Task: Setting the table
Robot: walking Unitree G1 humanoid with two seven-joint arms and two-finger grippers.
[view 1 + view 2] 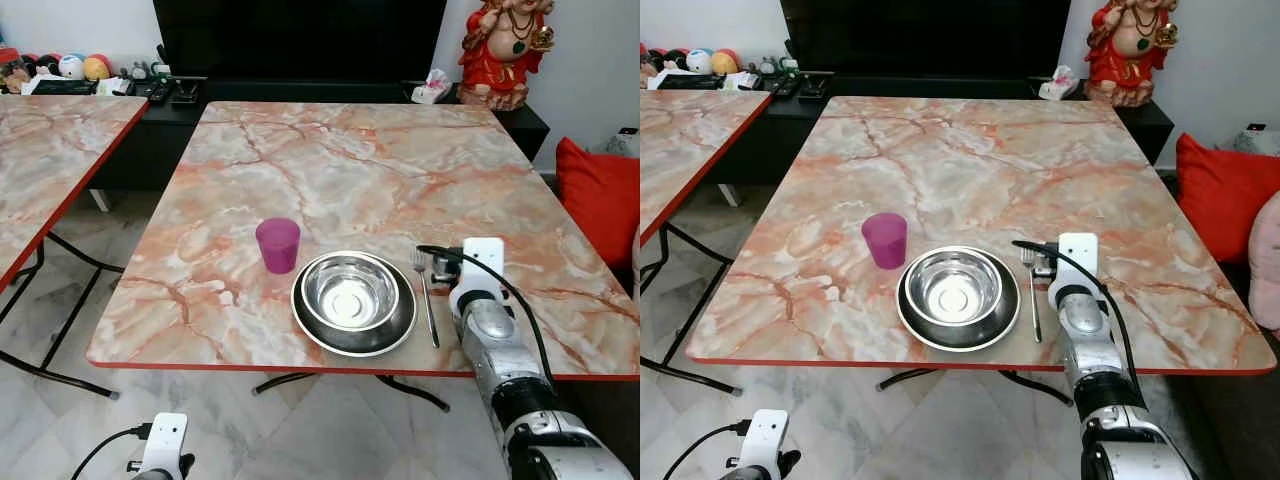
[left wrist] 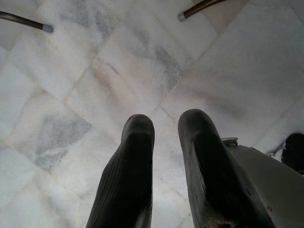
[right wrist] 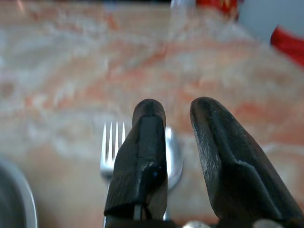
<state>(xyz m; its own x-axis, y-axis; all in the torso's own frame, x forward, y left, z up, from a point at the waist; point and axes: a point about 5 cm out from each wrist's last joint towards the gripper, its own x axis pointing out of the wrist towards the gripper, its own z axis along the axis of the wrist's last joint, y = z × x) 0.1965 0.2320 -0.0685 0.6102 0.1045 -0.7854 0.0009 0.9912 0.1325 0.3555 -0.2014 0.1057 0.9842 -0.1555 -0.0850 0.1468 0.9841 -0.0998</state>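
Note:
On the marble table (image 1: 340, 160) a steel bowl (image 1: 350, 290) sits in a dark plate (image 1: 400, 325) near the front edge. A purple cup (image 1: 278, 244) stands upright to its left. A fork (image 1: 427, 300) lies just right of the plate, tines pointing away from me. My right gripper (image 3: 178, 107) hovers low over the table right of the fork, open, with nothing between its fingers. A spoon bowl (image 3: 175, 159) shows beside the fork tines (image 3: 113, 142), partly hidden behind one finger. My left gripper (image 2: 166, 123) hangs idle over the floor, fingers slightly apart.
A second marble table (image 1: 40, 150) stands at the left. At the back, a dark console (image 1: 150, 100) carries remotes and balls, and a red statue (image 1: 500, 50) stands at the right. A red cushion (image 1: 600, 190) lies beside the table's right edge.

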